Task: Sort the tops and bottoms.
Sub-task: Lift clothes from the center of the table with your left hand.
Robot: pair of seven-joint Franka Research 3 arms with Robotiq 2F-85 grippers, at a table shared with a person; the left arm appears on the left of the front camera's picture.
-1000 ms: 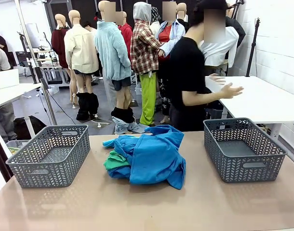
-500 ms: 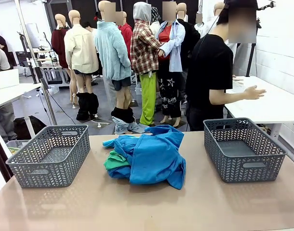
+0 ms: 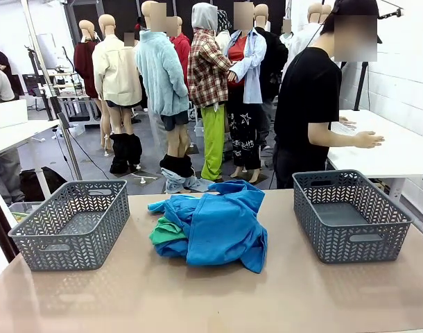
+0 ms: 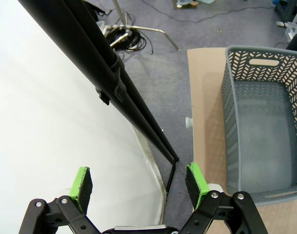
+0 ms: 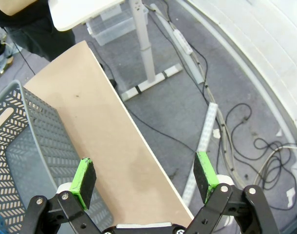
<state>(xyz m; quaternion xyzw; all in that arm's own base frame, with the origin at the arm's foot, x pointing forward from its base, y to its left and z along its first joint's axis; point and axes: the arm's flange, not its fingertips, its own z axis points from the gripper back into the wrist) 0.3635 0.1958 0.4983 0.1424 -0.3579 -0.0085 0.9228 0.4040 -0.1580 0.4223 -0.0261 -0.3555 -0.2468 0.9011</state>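
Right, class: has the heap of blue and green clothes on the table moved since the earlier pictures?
No. The clothes heap lies just where it did, midway between the left basket and the right basket.

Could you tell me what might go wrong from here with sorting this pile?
1. The bottoms lie tucked under the tops in one heap, so a grab may lift several garments together.
2. The left gripper and right gripper, both open, hang outward of the left basket and right basket; swinging in toward the heap could knock either.
3. The baskets look alike, so a garment could land in the wrong one.
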